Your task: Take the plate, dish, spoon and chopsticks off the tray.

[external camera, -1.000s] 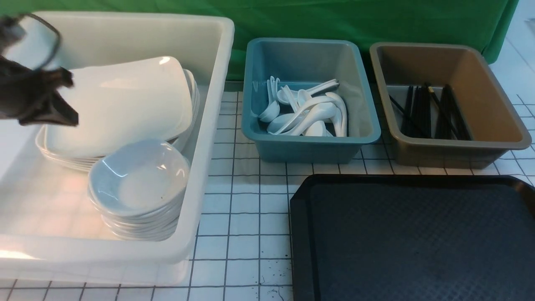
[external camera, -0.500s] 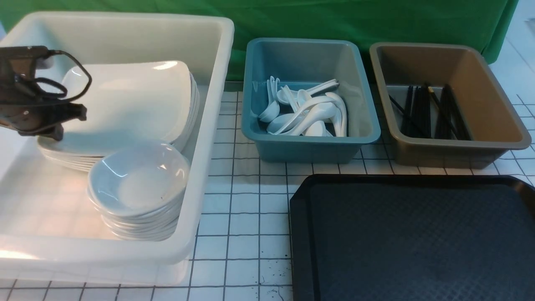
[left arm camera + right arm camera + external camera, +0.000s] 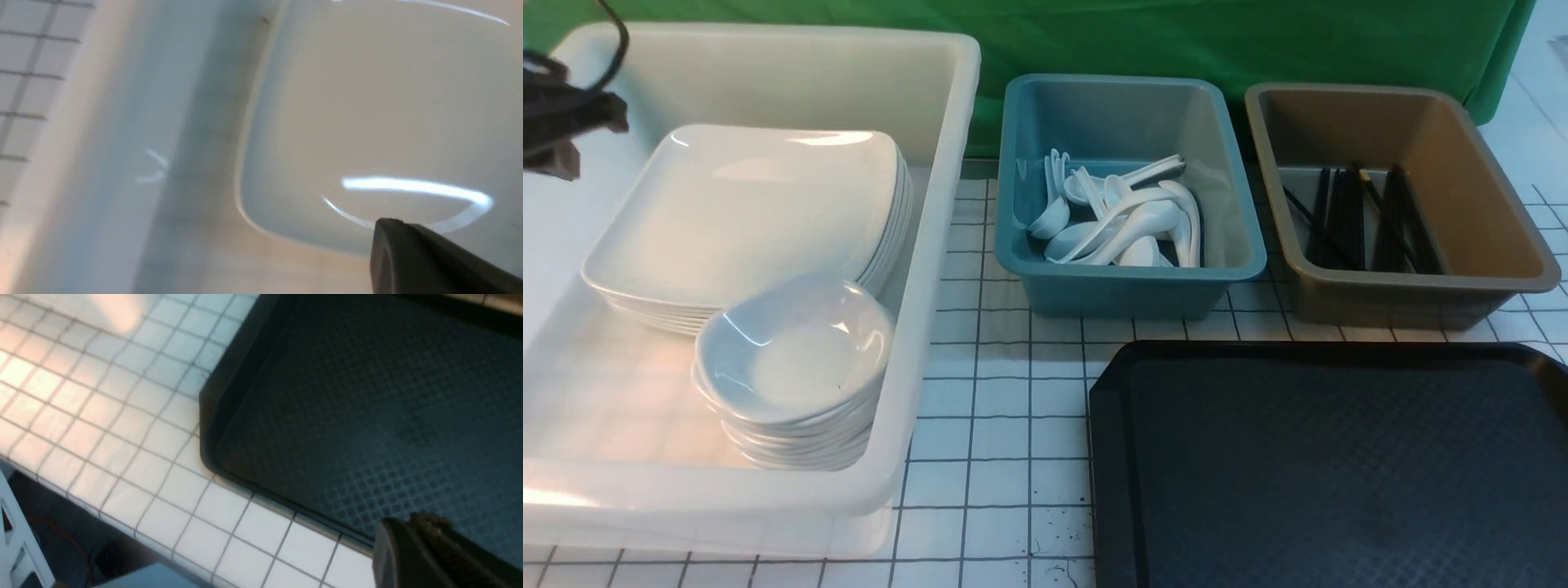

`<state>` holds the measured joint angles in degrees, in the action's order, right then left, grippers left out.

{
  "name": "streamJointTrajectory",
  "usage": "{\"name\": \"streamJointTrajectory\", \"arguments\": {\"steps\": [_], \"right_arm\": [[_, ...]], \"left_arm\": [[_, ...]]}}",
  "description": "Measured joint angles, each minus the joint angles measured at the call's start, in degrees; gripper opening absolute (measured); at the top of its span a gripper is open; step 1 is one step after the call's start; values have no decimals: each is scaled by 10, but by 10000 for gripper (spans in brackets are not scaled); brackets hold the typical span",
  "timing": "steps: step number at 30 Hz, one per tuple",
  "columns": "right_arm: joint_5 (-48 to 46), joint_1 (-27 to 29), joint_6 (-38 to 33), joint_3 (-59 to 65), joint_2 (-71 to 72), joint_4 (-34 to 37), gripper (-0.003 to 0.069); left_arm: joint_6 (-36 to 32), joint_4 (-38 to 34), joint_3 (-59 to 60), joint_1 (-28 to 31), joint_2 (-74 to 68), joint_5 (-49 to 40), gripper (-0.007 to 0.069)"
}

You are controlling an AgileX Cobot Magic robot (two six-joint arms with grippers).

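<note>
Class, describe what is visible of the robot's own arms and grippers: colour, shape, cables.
The left gripper is black, blurred, with a thin black cable looping above it. In the wrist views, each shows one dark, wedge-shaped finger; the right gripper finger has a ribbed surface.

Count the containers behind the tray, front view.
3. White tub on the left with stacked plates and dishes, blue bin in the middle with spoons, brown bin on the right with chopsticks. Any outside the picture would be missed.

One tray (image 3: pixel 1331 465), one white tub (image 3: pixel 931 245), one blue bin (image 3: pixel 1131 286), one brown bin (image 3: pixel 1421 298), one plate stack (image 3: pixel 743 212), one dish stack (image 3: pixel 792 359).
</note>
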<state>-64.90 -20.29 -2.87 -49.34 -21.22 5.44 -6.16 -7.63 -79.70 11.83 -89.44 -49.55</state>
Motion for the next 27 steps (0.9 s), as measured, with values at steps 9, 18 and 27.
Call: {"name": "streamJointTrajectory", "arguments": {"steps": [9, 18, 27], "right_arm": [[103, 0, 38, 62, 139, -1, 30], [483, 0, 39, 258, 182, -1, 30], [533, 0, 39, 270, 182, -1, 37]], "left_arm": [[-118, -184, 0, 0, 134, -173, -3], [-146, -224, 0, -1, 184, -177, -3], [-162, -237, 0, -1, 178, -164, -3]]}}
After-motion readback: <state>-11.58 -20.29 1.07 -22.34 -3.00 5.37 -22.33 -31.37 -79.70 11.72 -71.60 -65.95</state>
